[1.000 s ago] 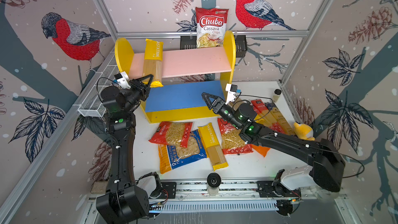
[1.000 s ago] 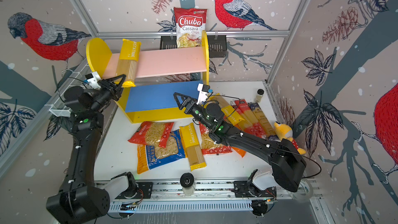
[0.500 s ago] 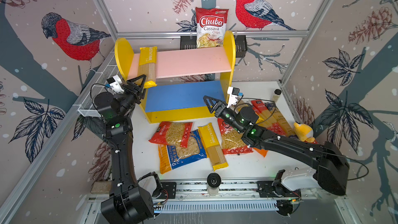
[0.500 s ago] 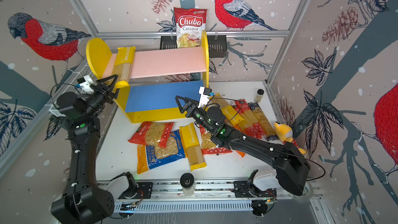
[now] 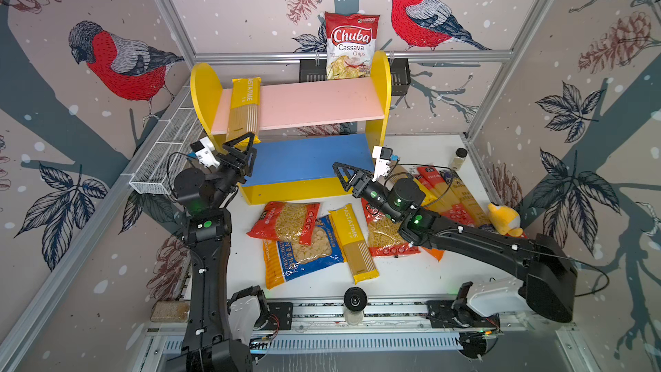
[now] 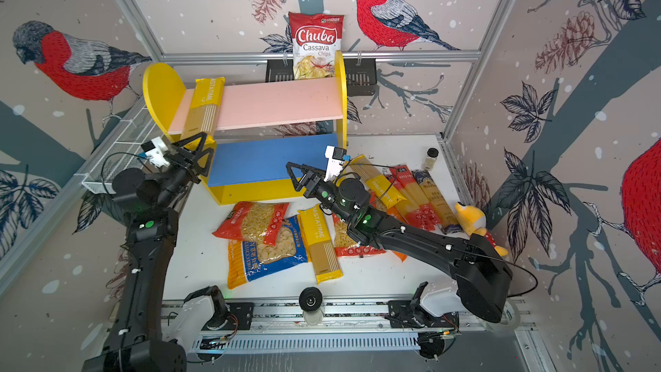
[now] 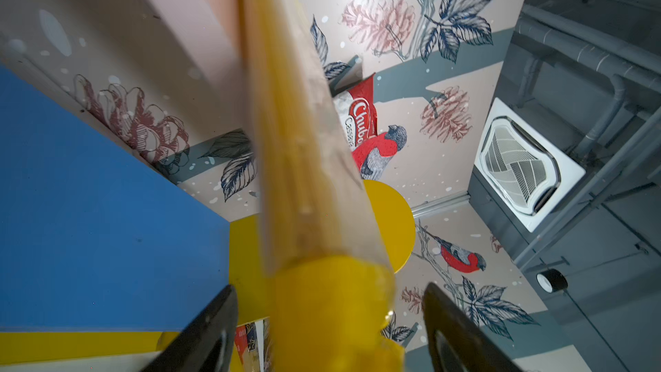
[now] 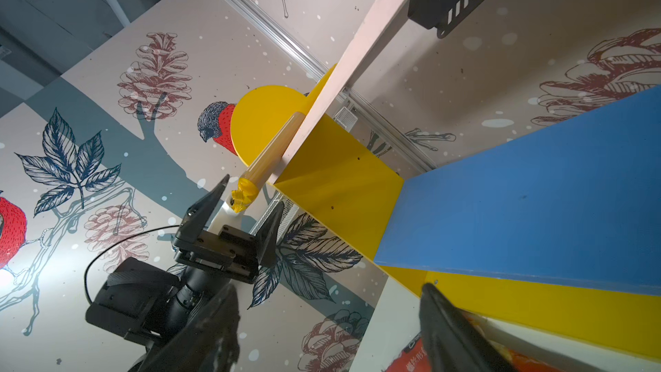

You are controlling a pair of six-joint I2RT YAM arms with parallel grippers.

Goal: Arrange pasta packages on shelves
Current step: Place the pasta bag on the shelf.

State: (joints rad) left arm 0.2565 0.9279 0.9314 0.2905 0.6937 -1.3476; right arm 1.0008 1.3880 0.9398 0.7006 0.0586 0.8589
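Straddling yellow spaghetti pack (image 5: 244,109) end (on pink board (image 5: 322,101)), left gripper (image 7: 329,289) spread; right gripper (image 8: 329,287) spread too.

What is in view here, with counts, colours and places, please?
Shelves: one, yellow, pink and blue, rear.
Spaghetti pack: one, yellow, overhanging pink board's left end.
Pasta bags: five; red, red, blue-yellow, yellow, orange; before shelves.
Long packs: several, yellow, red, dark-blue, right side.
Chips bag: one, red-white, black basket behind shelves.
Wire basket: one, white, left wall.
Jar: one, dark-capped, right rear.
Plush toy: one, yellow, right edge.
Left gripper: jaws open around spaghetti pack's end.
Right gripper: jaws open, empty.
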